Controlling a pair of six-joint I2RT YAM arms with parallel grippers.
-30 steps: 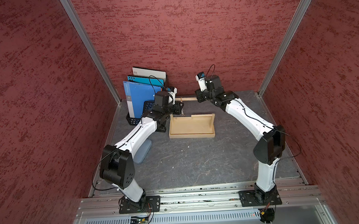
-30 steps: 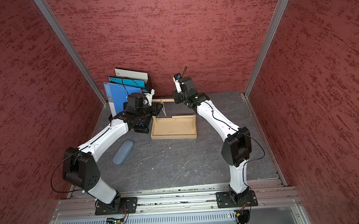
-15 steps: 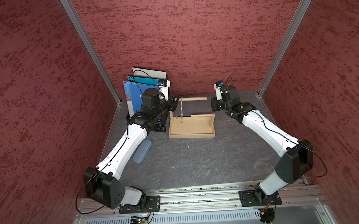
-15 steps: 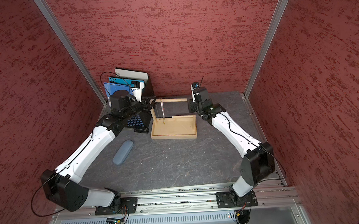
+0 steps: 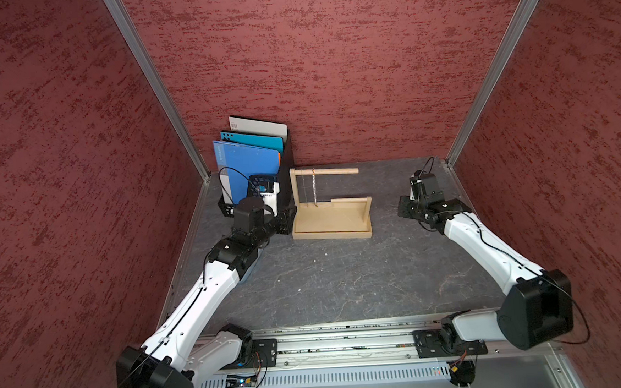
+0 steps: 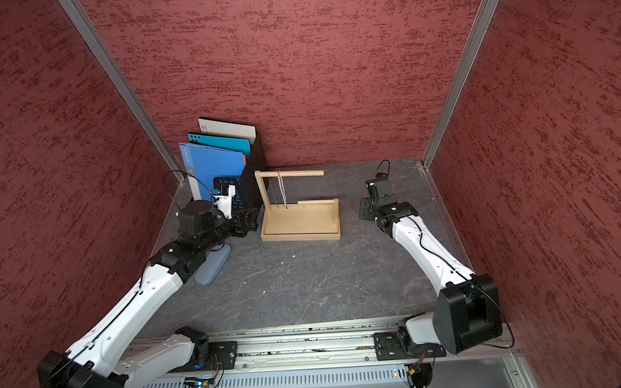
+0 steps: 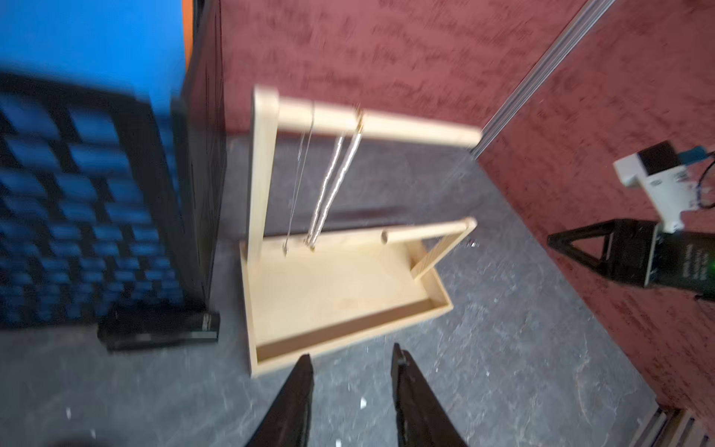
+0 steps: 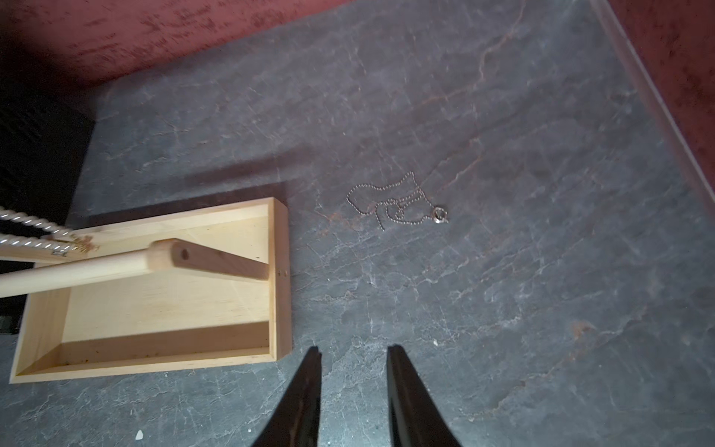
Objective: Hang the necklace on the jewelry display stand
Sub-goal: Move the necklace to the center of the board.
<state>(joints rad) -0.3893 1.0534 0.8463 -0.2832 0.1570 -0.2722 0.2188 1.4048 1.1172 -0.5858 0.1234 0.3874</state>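
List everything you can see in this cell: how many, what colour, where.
jewelry display stand: one, pale wood, back of table.
rope necklace: one, silvery, hanging on stand's long arm.
thin chain: one, silvery, beside it.
ball-chain necklace: one, silvery, loose on table beside stand.
file rack: one, black, beside stand.
folders: at least three, blue, teal, white, in rack.
case: one, grey-blue, before rack.
cylinder: one, black, at rack's foot.
left fingers: pair, black, apart, empty.
right fingers: pair, black, apart, empty.
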